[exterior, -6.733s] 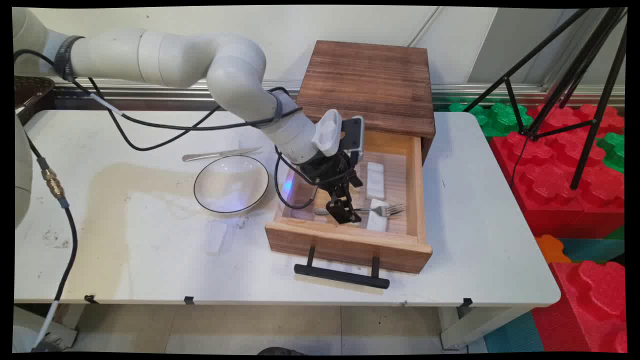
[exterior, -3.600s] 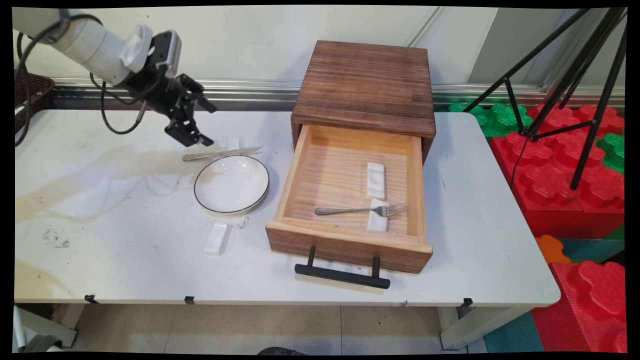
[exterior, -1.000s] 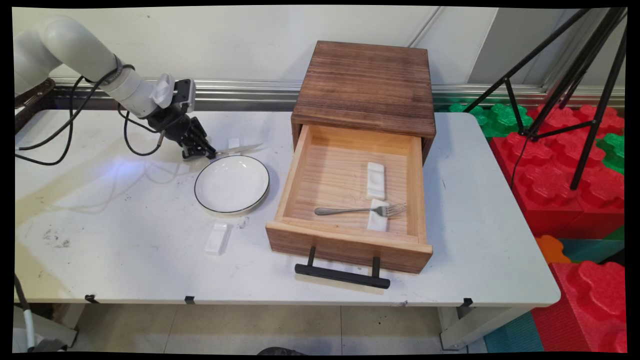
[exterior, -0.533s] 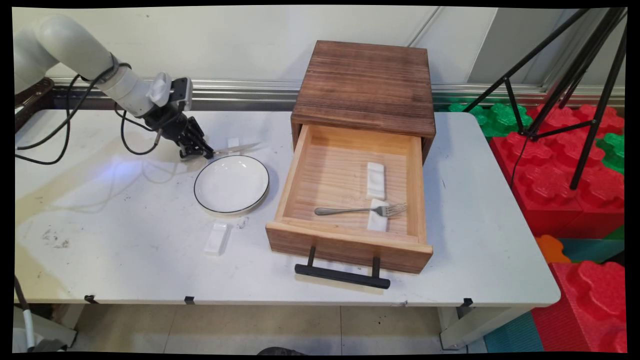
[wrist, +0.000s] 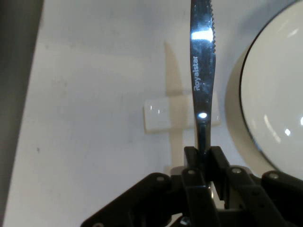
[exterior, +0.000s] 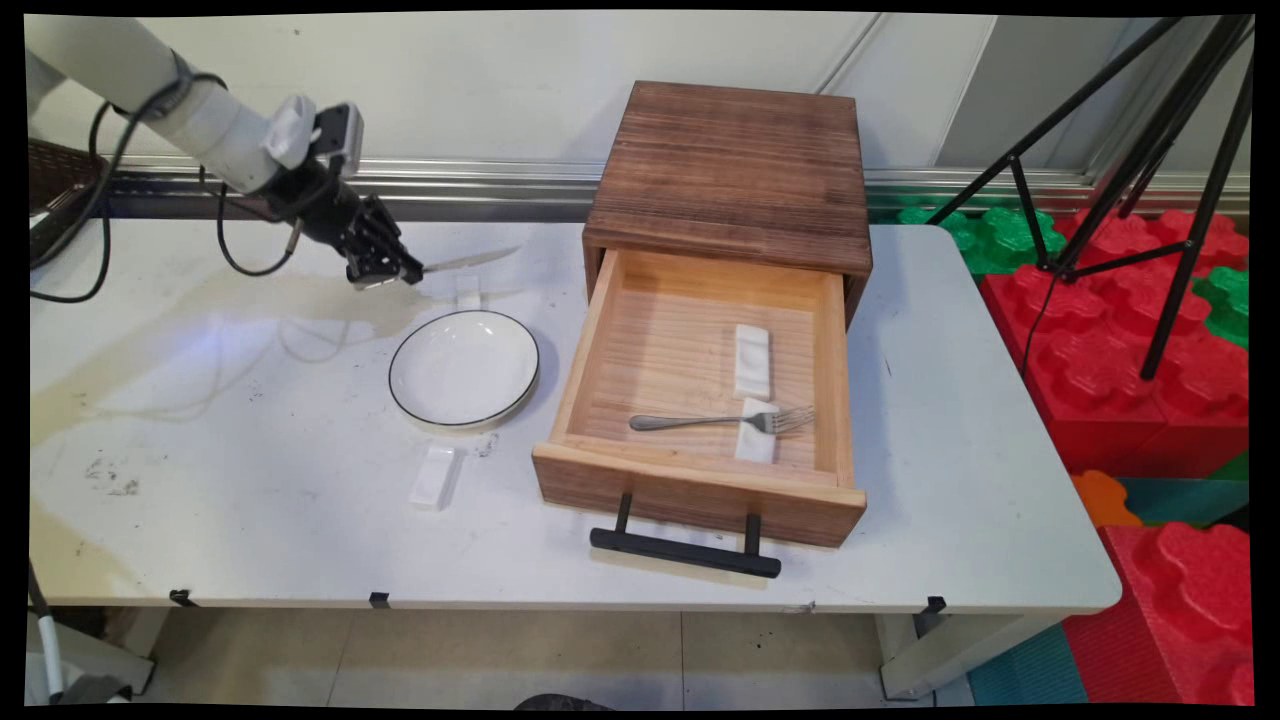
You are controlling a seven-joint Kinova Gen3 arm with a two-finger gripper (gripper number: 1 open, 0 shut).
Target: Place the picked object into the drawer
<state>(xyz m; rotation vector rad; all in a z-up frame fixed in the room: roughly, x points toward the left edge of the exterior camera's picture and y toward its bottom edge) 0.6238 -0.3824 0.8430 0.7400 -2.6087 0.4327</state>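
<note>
My gripper point(exterior: 385, 272) point(wrist: 204, 156) is shut on the handle of a steel table knife point(exterior: 465, 260) point(wrist: 202, 61), which hangs in the air above the table's far left part, blade pointing right toward the drawer. Below the blade lies a small white cutlery rest point(exterior: 468, 292) point(wrist: 163, 116). A white plate with a black rim point(exterior: 463, 368) point(wrist: 277, 104) sits just in front of it. The open wooden drawer point(exterior: 700, 490) holds a fork point(exterior: 715, 421) lying across one white rest point(exterior: 755, 436), with another white rest point(exterior: 751, 361) behind it.
A dark wooden cabinet point(exterior: 735, 170) tops the drawer, whose black handle point(exterior: 685, 552) juts toward the near edge. One more white rest point(exterior: 434, 476) lies in front of the plate. A tripod point(exterior: 1130, 140) and red foam blocks point(exterior: 1150, 330) stand right of the table.
The gripper went from the drawer to the knife behind the plate, shut on its handle, and in the last half second lifted it off the table and its rest.
</note>
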